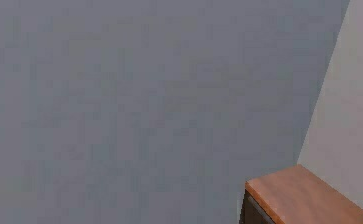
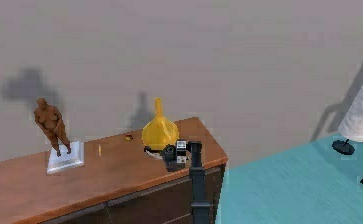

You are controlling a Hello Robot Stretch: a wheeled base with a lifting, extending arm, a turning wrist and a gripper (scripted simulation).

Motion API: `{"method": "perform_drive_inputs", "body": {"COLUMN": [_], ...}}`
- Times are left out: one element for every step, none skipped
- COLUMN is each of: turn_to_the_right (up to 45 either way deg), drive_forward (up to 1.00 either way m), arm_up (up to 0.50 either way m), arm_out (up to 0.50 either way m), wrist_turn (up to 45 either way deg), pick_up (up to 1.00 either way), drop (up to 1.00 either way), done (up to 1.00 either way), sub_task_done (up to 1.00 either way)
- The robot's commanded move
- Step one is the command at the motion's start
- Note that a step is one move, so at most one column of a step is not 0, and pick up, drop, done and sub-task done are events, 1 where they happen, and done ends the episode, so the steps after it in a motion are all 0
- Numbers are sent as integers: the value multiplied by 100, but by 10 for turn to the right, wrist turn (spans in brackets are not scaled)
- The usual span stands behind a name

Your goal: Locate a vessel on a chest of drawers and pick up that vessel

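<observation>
Wall (forward view): plain grey wall [image 1: 149, 100] across most of the picture, with a paler wall [image 1: 349, 100] meeting it on the right.
Chest (forward view): only one brown top corner of the chest [image 1: 307, 196] shows, cut off by the bottom and right edges.
Chest (arm side view): the wooden chest [image 2: 99, 178] stands against a grey wall; its left end and its front are cut off.
Statue: a brown statue [image 2: 51, 124] on a white base stands on the chest's left part.
Small bits: a thin stick [image 2: 97, 150] and a tiny speck [image 2: 130, 137] lie on the chest, too small to name.
Vessel: the yellow vessel [image 2: 158, 131], round below with a narrow neck, stands upright on the chest near its right end.
Arm: the arm [image 2: 198, 190] rises in front of the chest's right end.
Gripper: the gripper [image 2: 170, 157] shows just below and right of the vessel's base, and its fingers are hard to make out against it. Touching or apart cannot be told, nor whether it holds anything.
Beside the chest: a teal surface [image 2: 299, 185] lies to its right. A white thing [image 2: 360, 108] with a dark foot is cut off at the edge.
</observation>
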Motion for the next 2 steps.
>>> {"method": "perform_drive_inputs", "body": {"turn_to_the_right": [0, 0], "drive_forward": [0, 0], "arm_up": [10, 0], "arm_out": [0, 0], "wrist_turn": [0, 0], "pick_up": [0, 0], "drop": [0, 0], "done": [0, 100], "sub_task_done": [0, 0]}}
